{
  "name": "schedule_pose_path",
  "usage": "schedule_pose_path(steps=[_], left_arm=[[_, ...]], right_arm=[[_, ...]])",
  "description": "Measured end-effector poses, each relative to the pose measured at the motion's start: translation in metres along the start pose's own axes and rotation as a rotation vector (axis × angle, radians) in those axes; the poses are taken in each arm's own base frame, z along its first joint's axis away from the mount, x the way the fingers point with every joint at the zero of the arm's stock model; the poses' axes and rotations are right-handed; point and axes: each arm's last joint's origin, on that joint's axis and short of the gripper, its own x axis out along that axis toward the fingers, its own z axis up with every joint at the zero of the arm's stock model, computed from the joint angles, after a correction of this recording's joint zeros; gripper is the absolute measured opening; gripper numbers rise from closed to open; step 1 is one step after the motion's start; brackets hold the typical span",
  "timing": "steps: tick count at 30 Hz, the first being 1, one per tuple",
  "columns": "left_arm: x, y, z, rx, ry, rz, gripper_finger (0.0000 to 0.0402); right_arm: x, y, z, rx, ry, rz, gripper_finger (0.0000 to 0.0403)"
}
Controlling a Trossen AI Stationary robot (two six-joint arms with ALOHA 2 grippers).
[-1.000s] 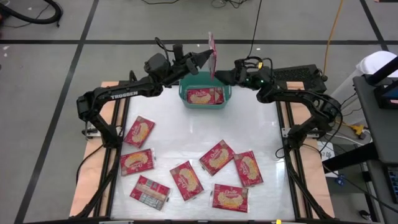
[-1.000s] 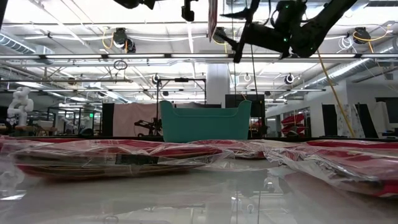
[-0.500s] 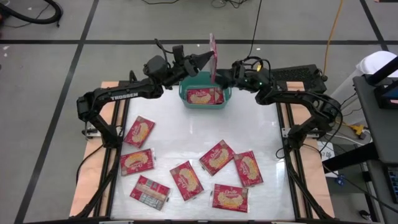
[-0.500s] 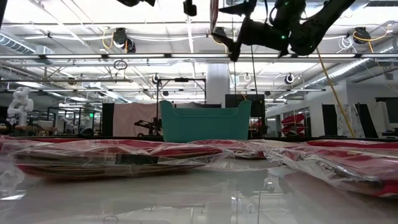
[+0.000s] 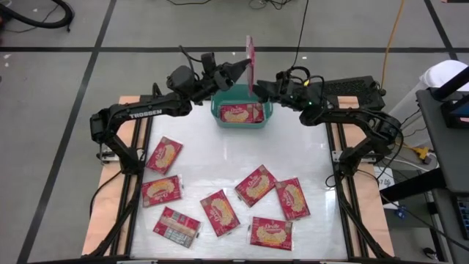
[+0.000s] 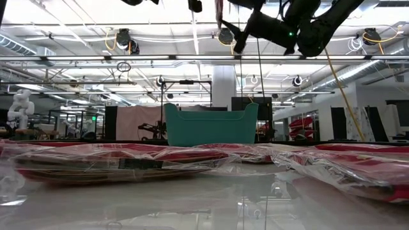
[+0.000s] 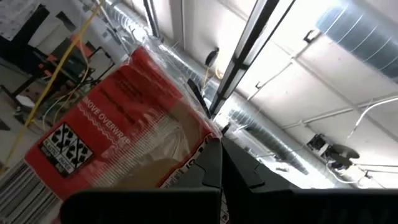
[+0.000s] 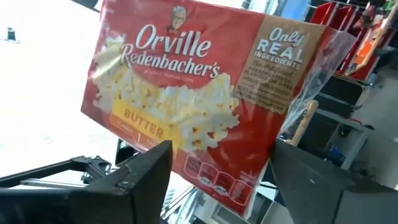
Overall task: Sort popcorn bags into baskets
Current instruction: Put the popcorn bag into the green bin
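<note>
One red popcorn bag [image 5: 249, 60] is held upright, high above the teal basket [image 5: 223, 114], by my left gripper [image 5: 244, 71], which is shut on it. The left wrist view shows its printed back [image 7: 118, 137]. My right gripper [image 5: 262, 87] is open just right of it, its fingers [image 8: 149, 168] standing apart in front of the bag's popcorn picture [image 8: 186, 93]. A second bag [image 5: 242, 113] lies flat inside the basket. Several more bags [image 5: 220, 212] lie flat on the table's near half. My left gripper pinches the raised bag between its two fingers [image 7: 214, 165] at one edge [image 7: 199, 134]. The fingers come level from the table's left. The bag stands on edge, lifted clear above the basket, its flat faces turned left and right.
The basket [image 6: 211, 124] stands at the middle of the table's far edge. Loose bags lie left [image 5: 164, 155], near left [image 5: 176, 225] and near right [image 5: 292, 198]. Bare table [image 5: 220, 150] lies between them and the basket.
My right gripper has risen and edged toward the held bag. My left gripper has lifted the bag a little higher.
</note>
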Motion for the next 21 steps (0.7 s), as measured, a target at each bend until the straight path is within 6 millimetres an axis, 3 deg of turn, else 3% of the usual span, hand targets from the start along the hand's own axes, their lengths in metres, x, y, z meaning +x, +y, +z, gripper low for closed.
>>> schedule_pose_path(steps=[8,11,21], left_arm=[[-0.002,0.0,0.01,-0.013,-0.032,-0.014,0.0001],[-0.002,0.003,0.01,-0.036,-0.036,-0.006,0.0001],[-0.001,-0.007,0.0,-0.066,-0.025,-0.021,0.0001]], right_arm=[[0.0,0.005,0.001,-0.054,-0.012,0.047,0.02],[0.0,-0.001,0.002,-0.007,-0.028,-0.025,0.0195],[0.001,-0.018,-0.001,0.006,-0.075,-0.032,0.0286]])
